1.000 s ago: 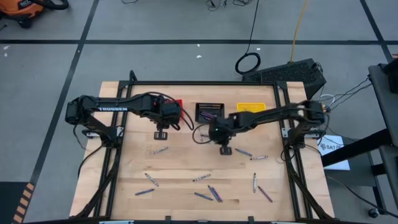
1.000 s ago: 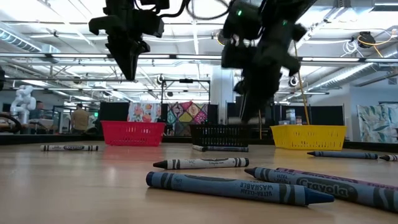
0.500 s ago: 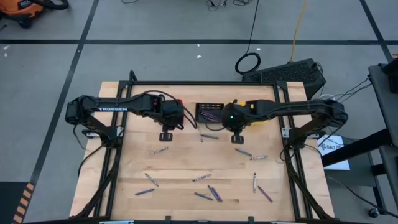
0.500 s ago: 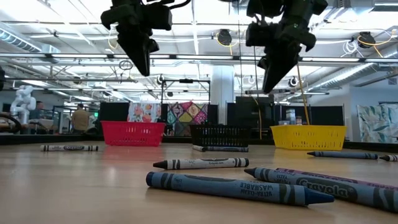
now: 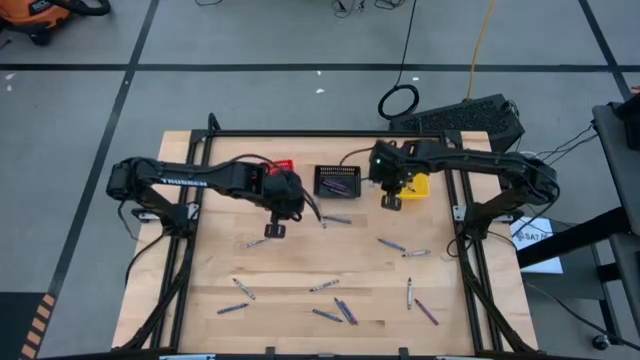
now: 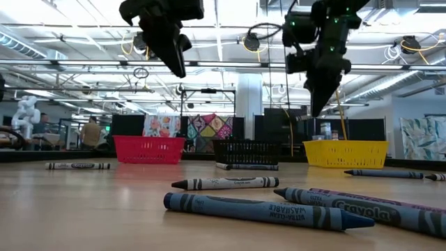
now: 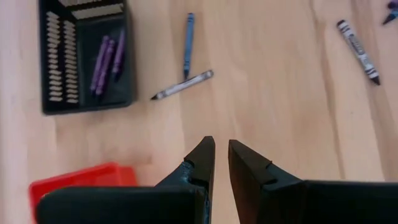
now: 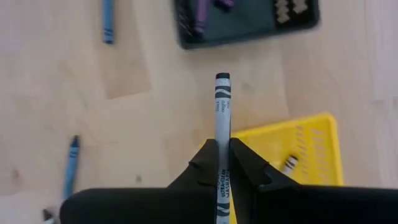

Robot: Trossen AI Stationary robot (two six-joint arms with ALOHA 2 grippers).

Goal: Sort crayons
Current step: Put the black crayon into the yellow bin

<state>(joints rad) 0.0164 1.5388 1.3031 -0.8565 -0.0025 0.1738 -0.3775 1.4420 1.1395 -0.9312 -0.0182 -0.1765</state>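
My right gripper [image 8: 222,149] is shut on a grey crayon [image 8: 222,106] and hangs above the near-left corner of the yellow basket [image 5: 417,184], which has a crayon [image 8: 289,163] inside. Above the table, near the red basket [image 5: 284,165], my left gripper [image 7: 221,149] stands with a narrow gap and nothing between its fingers. The black basket [image 5: 338,181] between the two holds purple crayons [image 7: 107,59]. Several blue, purple and grey crayons [image 5: 345,311] lie flat on the table. In the low view both grippers [image 6: 180,68] [image 6: 316,108] hang high above the wood. My right gripper pinches the grey crayon's wrapped shaft [image 8: 222,144] between its two fingers. The crayon lies along the fingers, and its free end [image 8: 222,78] sticks out well past the fingertips. The fingers slant steeply down from above. The crayon is lifted clear of the table and the basket.
A blue crayon [image 7: 188,37] and a grey one [image 7: 182,85] lie just in front of the black basket. More crayons [image 6: 254,208] lie close to the near edge. A dark frame [image 5: 330,134] runs round the table's far and side edges.
My right gripper has risen from the middle of the table and gone toward the far right, to the yellow basket, carrying the grey crayon and tipping more steeply down. My left gripper has gone a little toward the near edge and the right and has tipped.
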